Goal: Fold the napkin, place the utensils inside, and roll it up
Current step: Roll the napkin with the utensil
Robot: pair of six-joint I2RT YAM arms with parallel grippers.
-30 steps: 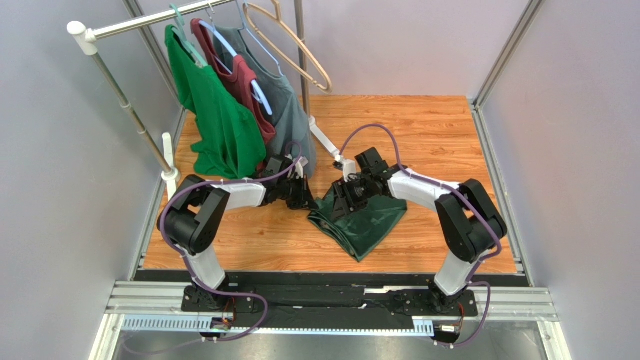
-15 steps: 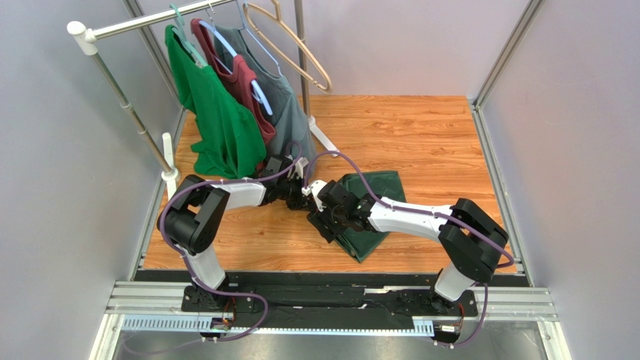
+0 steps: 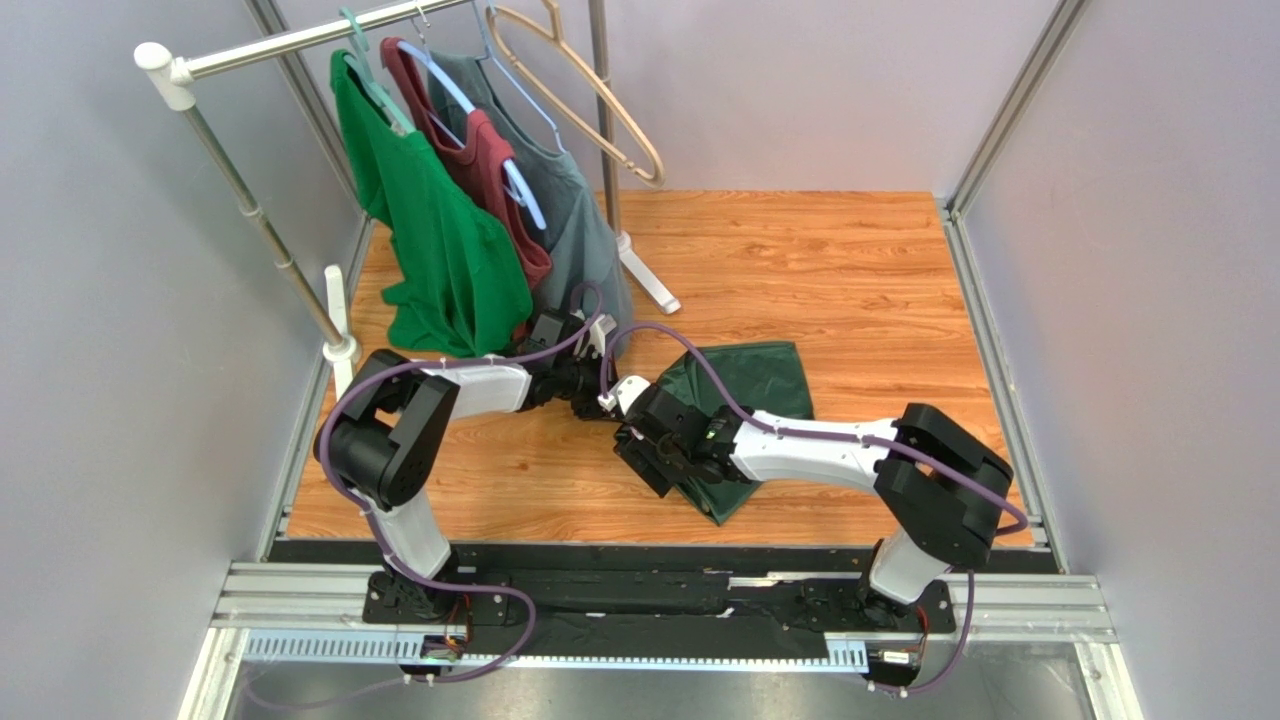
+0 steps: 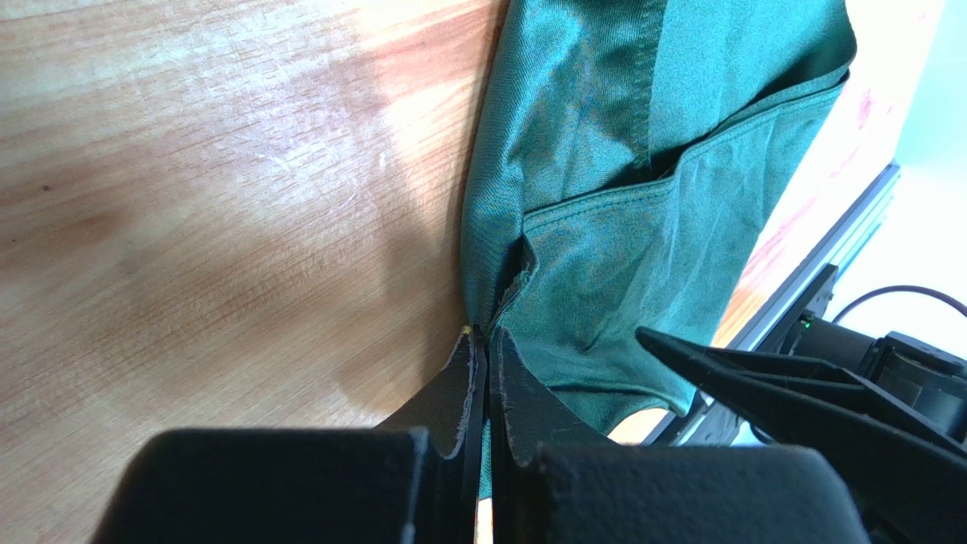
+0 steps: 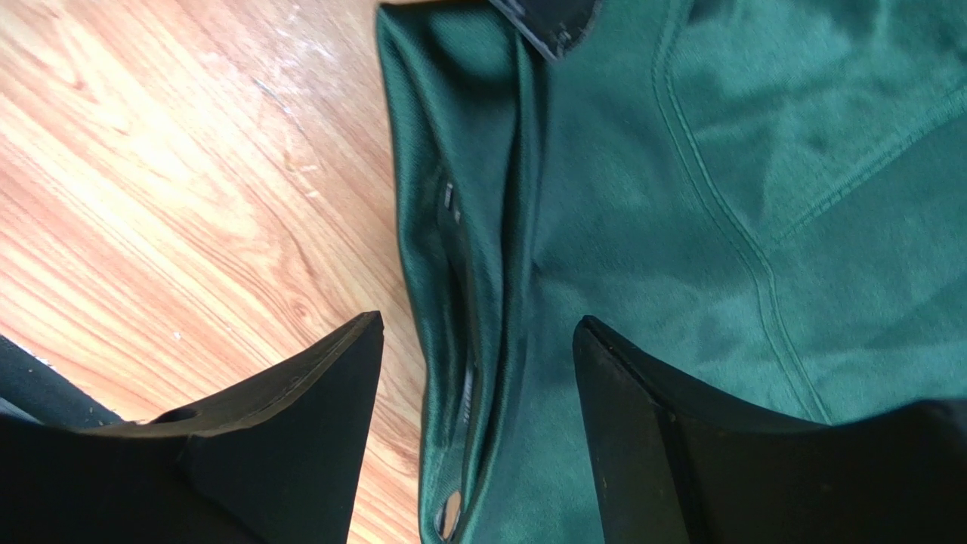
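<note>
The napkin (image 3: 747, 405) lies folded in layers on the wooden table (image 3: 842, 270). A slim silvery glint in its crease may be the fork (image 5: 463, 385) (I cannot tell for sure), and no roll is begun. The left gripper (image 4: 478, 340), its arm reaching low, is pinched on a napkin corner at its tips. The right gripper (image 5: 477, 329) hovers with fingers apart, the folded edge directly below and between them.
</note>
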